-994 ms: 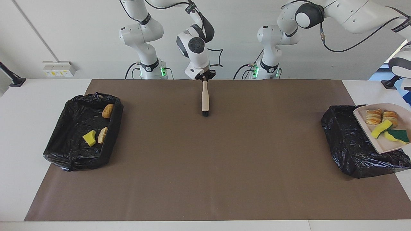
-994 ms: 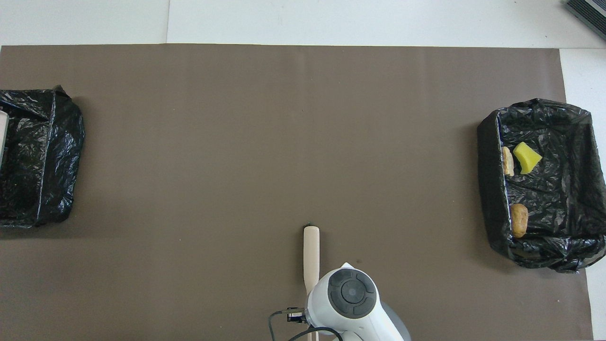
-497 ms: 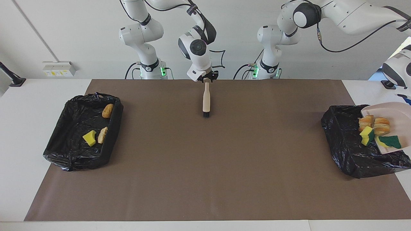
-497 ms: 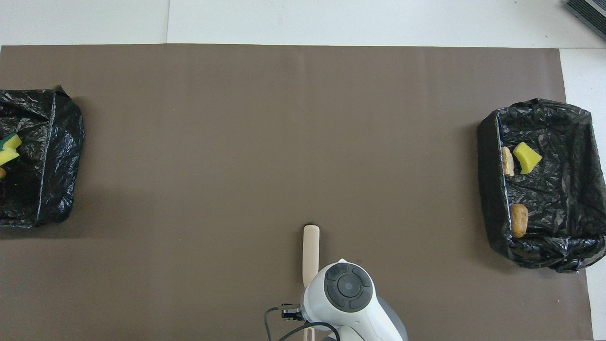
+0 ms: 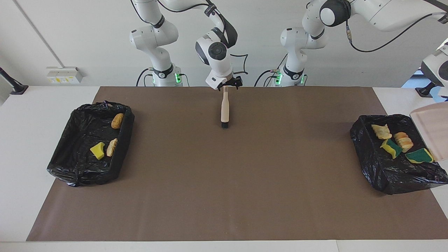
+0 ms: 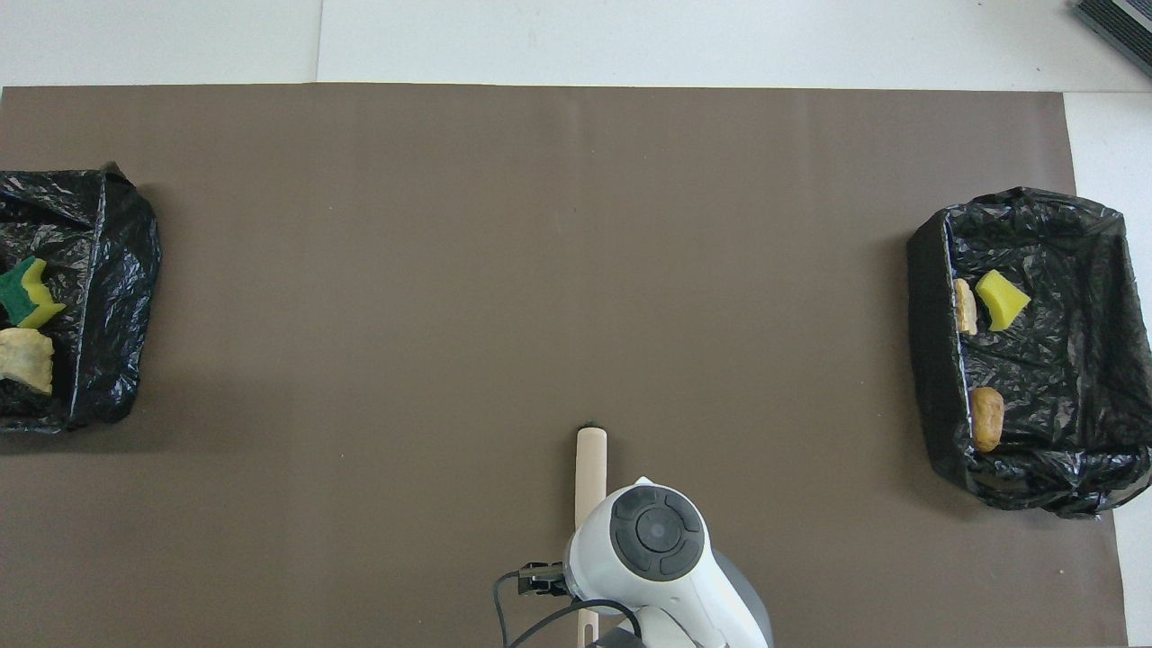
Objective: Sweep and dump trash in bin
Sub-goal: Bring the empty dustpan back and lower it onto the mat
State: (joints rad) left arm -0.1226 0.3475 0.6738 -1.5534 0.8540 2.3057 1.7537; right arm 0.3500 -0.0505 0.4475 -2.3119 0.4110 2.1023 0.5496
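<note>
Facing view: 4 scraps of trash [image 5: 399, 145] lie in the bin [image 5: 367, 157] at the left arm's end, 3 in the other bin [image 5: 70, 164]. The left tool, mostly out of frame, grips the tilted, emptied dustpan [image 5: 432, 127]. The right tool [image 5: 228, 85] stands open over the brush [image 5: 224, 108] handle.

Overhead view: the counter [image 6: 540, 270] mat shows no scraps, so dumping looks done.

A brown mat [image 5: 224, 182] covers most of the white counter [image 5: 24, 147]. On the wall past the right arm's end sits a small white socket box [image 5: 64, 75], and a dark bracket [image 5: 12, 84] stands at the counter's corner nearby
</note>
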